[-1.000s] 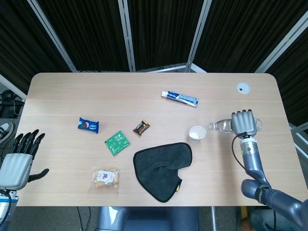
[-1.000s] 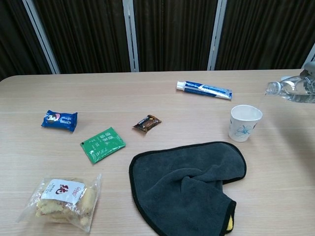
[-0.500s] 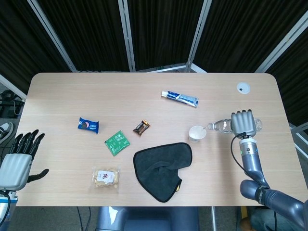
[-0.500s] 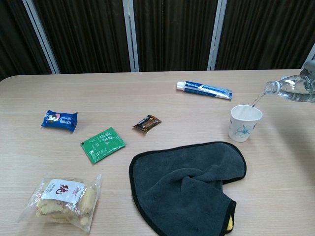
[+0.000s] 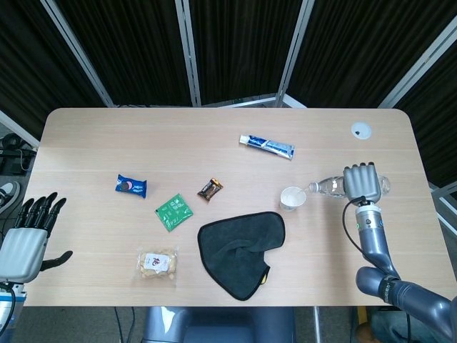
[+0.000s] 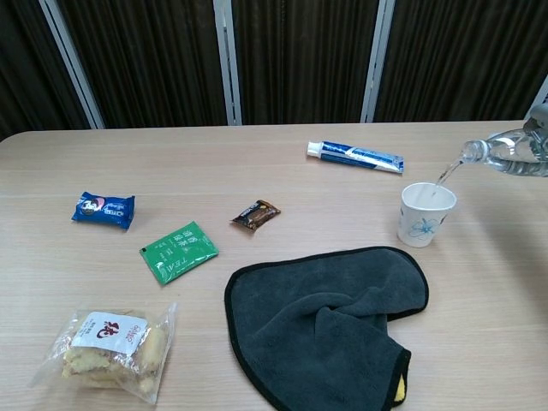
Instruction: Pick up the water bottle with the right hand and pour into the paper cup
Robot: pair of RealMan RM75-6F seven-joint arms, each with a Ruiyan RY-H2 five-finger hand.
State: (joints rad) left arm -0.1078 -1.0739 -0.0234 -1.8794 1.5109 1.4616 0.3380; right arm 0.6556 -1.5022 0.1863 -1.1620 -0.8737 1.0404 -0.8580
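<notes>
Head view: the right hand [image 5: 362, 184] grasps the water bottle [image 5: 330, 187] from above, fingers wrapped over its body.
Water bottle: lying almost level in the air at the right of the table [image 5: 214, 128], its neck pointing left toward the paper cup [image 5: 292, 198].
Chest view: a thin stream of water [image 6: 443, 175] runs from the bottle's mouth down into the cup; only the bottle's neck end shows at the right edge.
Paper cup: upright, white with a faint blue print, just right of the dark grey cloth [image 5: 239, 253].
Left hand [image 5: 27, 238]: off the near left corner of the table, fingers spread, holding nothing.
Toothpaste tube [image 5: 267, 146]: lying far of the cup, near the table's middle.
Left half: blue snack packet [image 5: 131, 186], green sachet [image 5: 174, 211], small brown wrapper [image 5: 210, 189], and a clear bag of biscuits [image 5: 158, 265] nearest.
Far right corner: a round white disc [image 5: 361, 130].
</notes>
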